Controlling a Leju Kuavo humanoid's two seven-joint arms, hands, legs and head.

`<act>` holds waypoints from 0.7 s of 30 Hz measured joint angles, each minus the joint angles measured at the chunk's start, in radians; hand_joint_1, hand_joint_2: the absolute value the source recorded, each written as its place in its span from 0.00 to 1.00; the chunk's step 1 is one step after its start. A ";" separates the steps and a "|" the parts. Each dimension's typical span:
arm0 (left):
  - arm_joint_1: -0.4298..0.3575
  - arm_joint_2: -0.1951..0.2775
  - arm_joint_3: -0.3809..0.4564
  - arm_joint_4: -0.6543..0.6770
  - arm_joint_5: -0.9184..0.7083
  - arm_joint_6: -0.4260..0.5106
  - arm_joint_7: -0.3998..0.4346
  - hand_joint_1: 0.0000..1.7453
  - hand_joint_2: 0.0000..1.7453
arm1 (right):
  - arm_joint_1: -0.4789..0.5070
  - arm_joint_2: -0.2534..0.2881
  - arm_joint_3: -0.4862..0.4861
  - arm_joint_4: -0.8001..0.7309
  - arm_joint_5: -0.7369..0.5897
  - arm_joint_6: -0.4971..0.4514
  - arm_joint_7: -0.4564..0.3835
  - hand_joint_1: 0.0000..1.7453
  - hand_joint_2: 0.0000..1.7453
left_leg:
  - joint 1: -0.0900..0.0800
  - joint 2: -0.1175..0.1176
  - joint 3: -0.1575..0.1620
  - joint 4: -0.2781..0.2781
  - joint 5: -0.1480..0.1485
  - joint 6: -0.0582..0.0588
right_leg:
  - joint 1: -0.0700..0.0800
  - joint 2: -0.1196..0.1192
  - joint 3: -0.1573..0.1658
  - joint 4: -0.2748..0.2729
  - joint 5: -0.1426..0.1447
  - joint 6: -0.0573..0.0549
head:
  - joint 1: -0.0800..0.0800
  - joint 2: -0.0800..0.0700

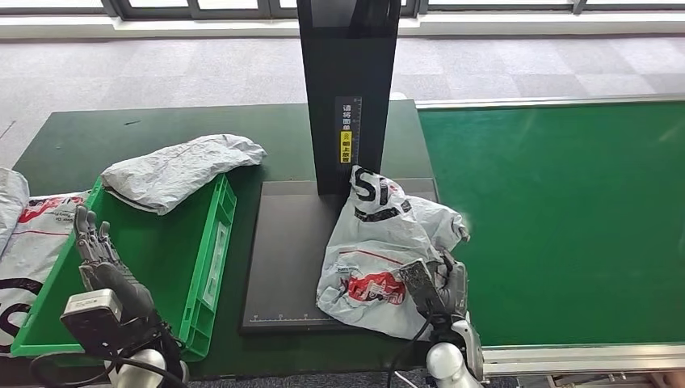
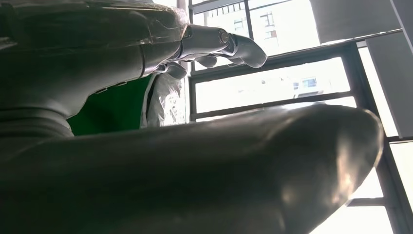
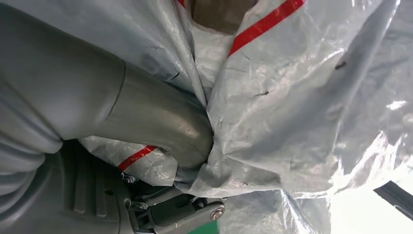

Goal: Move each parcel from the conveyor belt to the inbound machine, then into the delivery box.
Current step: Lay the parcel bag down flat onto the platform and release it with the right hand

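Note:
A crumpled white plastic parcel [image 1: 380, 250] with red and black print stands on the dark plate of the inbound machine [image 1: 283, 259], leaning towards its black post [image 1: 349, 89]. My right hand [image 1: 440, 287] grips the parcel's near right side; close up, its thumb [image 3: 160, 122] presses into the bag's folds [image 3: 292, 97]. Another grey-white parcel [image 1: 178, 171] lies across the far rim of the green delivery box [image 1: 153, 250]. My left hand [image 1: 101, 259] hovers over the box's near left part, fingers spread and holding nothing [image 2: 214, 44].
The green conveyor belt [image 1: 565, 218] stretches to the right with a metal rail along its near edge. More white printed parcels [image 1: 24, 234] lie left of the box on the dark green table [image 1: 73, 137]. Grey carpet and windows are beyond.

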 joint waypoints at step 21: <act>-0.119 0.000 -0.054 0.198 0.093 0.043 -0.054 0.00 0.00 | 0.077 -0.006 0.108 -0.096 -0.125 -0.040 -0.117 0.00 1.00 | 0.000 0.002 -0.002 0.000 0.001 0.000 | 0.000 0.002 -0.003 0.000 0.003 -0.001 | 0.000 0.000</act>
